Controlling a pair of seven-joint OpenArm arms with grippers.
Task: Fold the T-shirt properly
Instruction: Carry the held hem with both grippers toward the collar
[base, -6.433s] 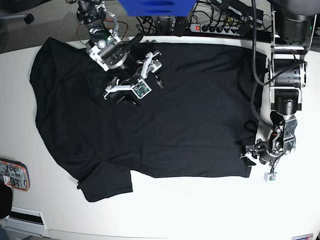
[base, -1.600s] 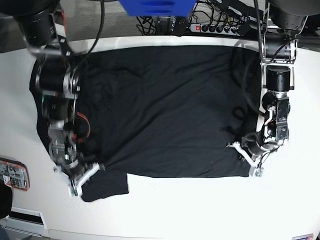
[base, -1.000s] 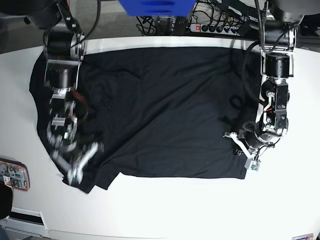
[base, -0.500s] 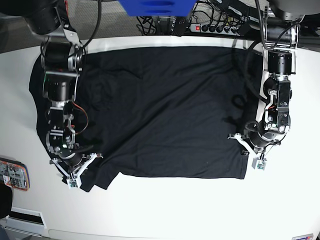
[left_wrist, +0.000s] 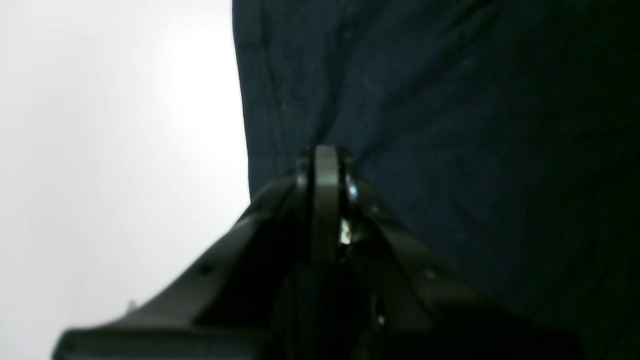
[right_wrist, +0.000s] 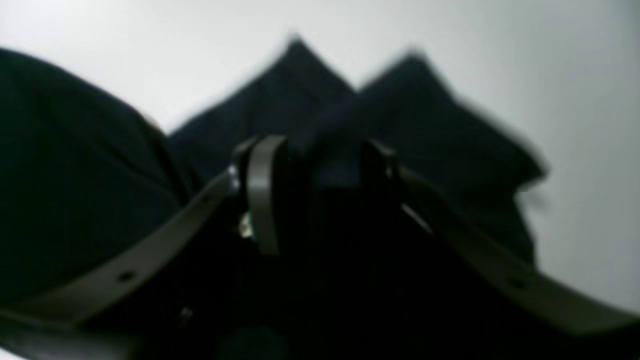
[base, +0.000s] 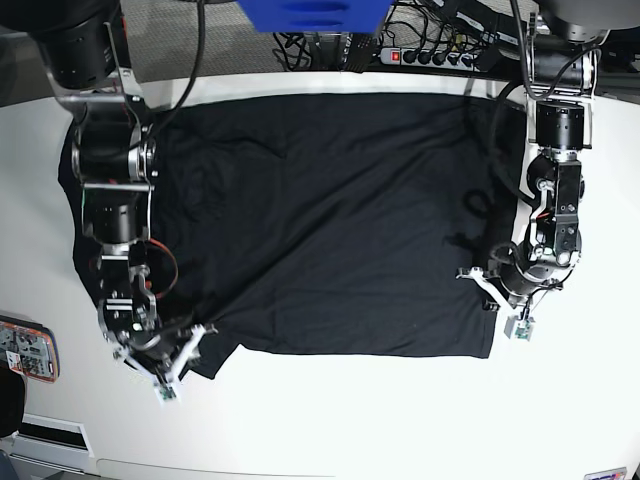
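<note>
The black T-shirt (base: 330, 220) lies spread flat on the white table (base: 380, 420). Its lower-left sleeve (base: 215, 355) is folded in against the body. My right gripper (base: 180, 358) sits over that sleeve. In the right wrist view its jaws (right_wrist: 322, 170) stand apart, open, with dark sleeve cloth (right_wrist: 400, 100) lying between and beyond them. My left gripper (base: 492, 298) is at the shirt's lower right corner. In the left wrist view it (left_wrist: 325, 165) is shut, pinching puckered cloth (left_wrist: 450, 125) just inside the hem edge.
A blue box (base: 310, 15) and a power strip with cables (base: 430, 52) sit beyond the table's far edge. An orange-framed device (base: 25, 350) lies at the table's left edge. Bare white table (left_wrist: 115, 150) borders the hem.
My right gripper carried the lower-left sleeve inward onto the shirt, then opened its jaws and let it go. My left gripper has closed on the hem and risen a little.
</note>
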